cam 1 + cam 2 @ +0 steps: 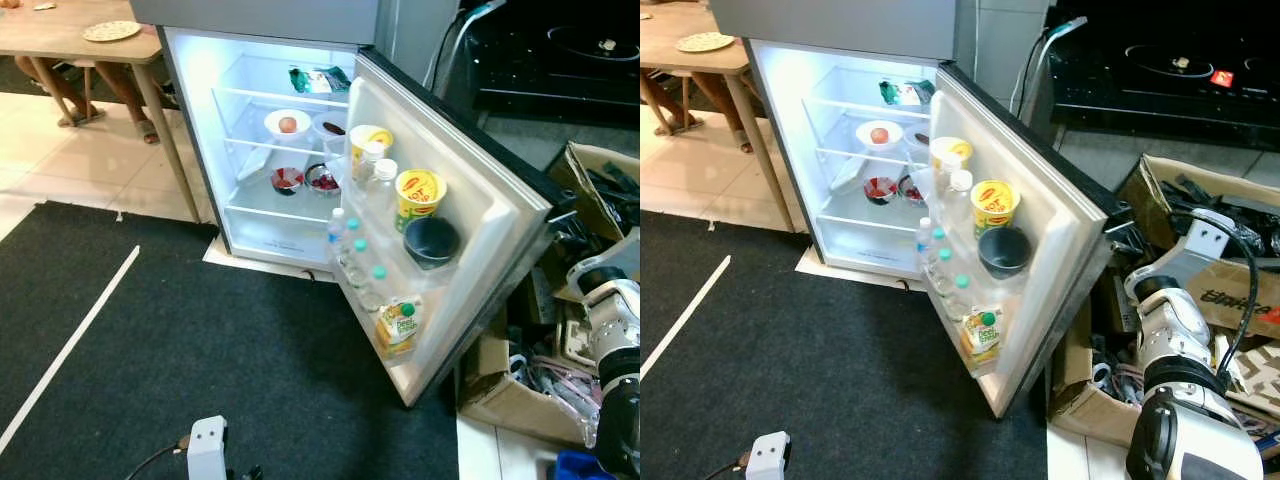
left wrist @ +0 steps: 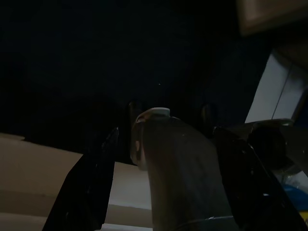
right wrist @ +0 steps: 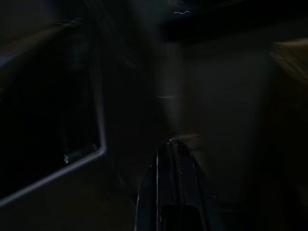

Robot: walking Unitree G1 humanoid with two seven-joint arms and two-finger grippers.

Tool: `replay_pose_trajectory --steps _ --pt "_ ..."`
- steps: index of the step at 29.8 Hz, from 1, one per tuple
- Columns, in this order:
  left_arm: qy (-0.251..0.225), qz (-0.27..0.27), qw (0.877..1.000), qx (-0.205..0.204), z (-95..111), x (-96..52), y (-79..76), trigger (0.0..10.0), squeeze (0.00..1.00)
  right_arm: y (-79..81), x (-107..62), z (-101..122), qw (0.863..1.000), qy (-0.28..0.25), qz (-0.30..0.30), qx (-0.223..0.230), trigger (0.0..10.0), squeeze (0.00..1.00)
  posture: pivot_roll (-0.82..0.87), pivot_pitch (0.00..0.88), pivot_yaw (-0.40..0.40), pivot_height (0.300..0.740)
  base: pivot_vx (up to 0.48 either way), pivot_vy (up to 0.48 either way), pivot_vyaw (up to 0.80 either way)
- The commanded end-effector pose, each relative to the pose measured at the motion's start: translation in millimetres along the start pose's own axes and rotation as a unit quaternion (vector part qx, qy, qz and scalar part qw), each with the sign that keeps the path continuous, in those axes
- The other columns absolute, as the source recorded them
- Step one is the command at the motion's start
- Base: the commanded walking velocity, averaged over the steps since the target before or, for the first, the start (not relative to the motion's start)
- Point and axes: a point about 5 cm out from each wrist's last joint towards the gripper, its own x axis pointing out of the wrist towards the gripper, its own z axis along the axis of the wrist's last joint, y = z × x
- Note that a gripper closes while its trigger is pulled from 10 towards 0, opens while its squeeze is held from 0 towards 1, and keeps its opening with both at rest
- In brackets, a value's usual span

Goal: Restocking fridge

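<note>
The left gripper (image 2: 161, 185) is open and empty, seen by its dark wrist camera. The fridge (image 1: 270, 150) is standing open, its door (image 1: 1040, 220) carrying bottles and cups. The right gripper's (image 3: 171, 159) jaws are lying closed.

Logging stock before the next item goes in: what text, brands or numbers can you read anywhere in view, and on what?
No text reads clearly enough to quote.
Yellow noodle cup in the fridge door: red logo, lettering too blurred.
Juice carton on the lowest door shelf: print too small.
Green packet on the top shelf: unreadable.
Cardboard box by the right arm: dark printed lettering, too blurred.
Water bottles: labels unreadable.
</note>
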Motion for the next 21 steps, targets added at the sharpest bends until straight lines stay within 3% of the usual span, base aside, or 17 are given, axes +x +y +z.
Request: replay_pose_trajectory --steps 1,3,4,5,6,7,8,9,10,12,13,15,17,18,19,20,21 --pt "0.001 0.005 1.000 -0.004 -1 -1.5 3.7 10.0 0.00 24.5 7.7 -10 0.995 0.030 0.099 -0.006 10.0 0.00 -0.02 0.013 -0.015 0.740 0.000 0.000 0.00" --pt "0.001 0.005 1.000 -0.004 -1 -1.5 3.7 10.0 0.00 24.5 7.7 -10 0.995 0.030 0.099 -0.006 10.0 0.00 -0.02 0.013 -0.015 0.740 0.000 0.000 0.00" --pt "0.001 0.005 1.000 -0.004 -1 -1.5 3.6 10.0 0.00 33.8 6.8 -15 0.988 0.048 0.147 -0.013 10.0 0.00 -0.02 0.013 -0.015 0.740 0.000 0.000 0.00" --pt "0.002 0.005 1.000 -0.004 -1 -1.5 3.5 10.0 0.00 56.4 2.0 -25 0.965 0.086 0.245 -0.028 10.0 0.00 -0.02 0.013 -0.015 0.740 0.000 0.000 0.00" --pt "0.002 0.005 1.000 -0.004 -1 -1.5 3.5 10.0 0.00 56.4 2.0 -25 0.965 0.086 0.245 -0.028 10.0 0.00 -0.02 0.013 -0.015 0.740 0.000 0.000 0.00" --pt "0.003 0.004 1.000 -0.004 -1 -1.4 3.4 10.0 0.00 76.7 -3.9 -35 0.940 0.117 0.318 -0.038 10.0 0.00 -0.03 0.011 -0.013 0.740 0.000 0.000 0.00" --pt "0.003 0.004 1.000 -0.004 -1 -1.4 3.4 10.0 0.00 76.7 -3.9 -35 0.940 0.117 0.318 -0.038 10.0 0.00 -0.03 0.011 -0.013 0.740 0.000 0.000 0.00" --pt "0.004 0.003 1.000 -0.003 -2 -1.4 3.1 10.0 0.00 101.9 -13.3 -42 0.906 0.139 0.396 -0.053 10.0 0.00 -0.03 0.011 -0.013 0.740 0.000 0.000 0.00" --pt "0.004 0.003 1.000 -0.003 -2 -1.4 3.1 10.0 0.00 101.9 -13.3 -42 0.906 0.139 0.396 -0.053 10.0 0.00 -0.03 0.011 -0.013 0.740 0.000 0.000 0.00" --pt "0.004 0.002 1.000 -0.005 -2 -1.1 2.2 10.0 0.00 154.1 -33.2 -39 0.844 0.137 0.518 -0.014 10.0 0.00 -0.03 0.011 -0.011 0.740 0.000 0.000 0.00" --pt "0.005 0.001 1.000 -0.005 -2 -0.9 1.5 10.0 0.00 168.8 -40.9 -38 0.823 0.135 0.551 0.005 10.0 0.00 -0.03 0.011 -0.011 0.740 0.000 0.000 0.00" --pt "0.005 -0.001 1.000 -0.005 -3 -0.7 0.8 10.0 0.00 174.4 -42.5 -36 0.816 0.130 0.564 0.018 10.0 0.00 -0.03 0.011 -0.011 0.740 0.000 0.000 0.00" --pt "0.005 -0.002 1.000 -0.005 -2 -0.5 0.4 10.0 0.00 172.4 -38.7 -37 0.823 0.124 0.554 0.020 10.0 0.00 -0.03 0.011 -0.011 0.740 0.000 0.000 0.00" --pt "0.005 -0.002 1.000 -0.006 -2 -0.2 -0.2 10.0 0.00 161.8 -29.7 -41 0.849 0.121 0.515 0.010 10.0 0.00 -0.03 0.010 -0.014 0.740 0.000 0.000 0.00" --pt "0.005 -0.002 1.000 -0.006 -2 -0.2 -0.2 10.0 0.00 161.8 -29.7 -41 0.849 0.121 0.515 0.010 10.0 0.00 -0.03 0.010 -0.014 0.740 0.000 0.000 0.00" --pt "0.004 -0.003 1.000 -0.006 -2 0.0 -0.7 10.0 0.00 149.3 -22.9 -46 0.874 0.125 0.470 -0.012 10.0 0.00 -0.03 0.010 -0.014 0.740 0.000 0.000 0.00" --pt "0.004 -0.003 1.000 -0.006 -2 0.0 -0.7 10.0 0.00 149.3 -22.9 -46 0.874 0.125 0.470 -0.012 10.0 0.00 -0.03 0.010 -0.014 0.740 0.000 0.000 0.00"
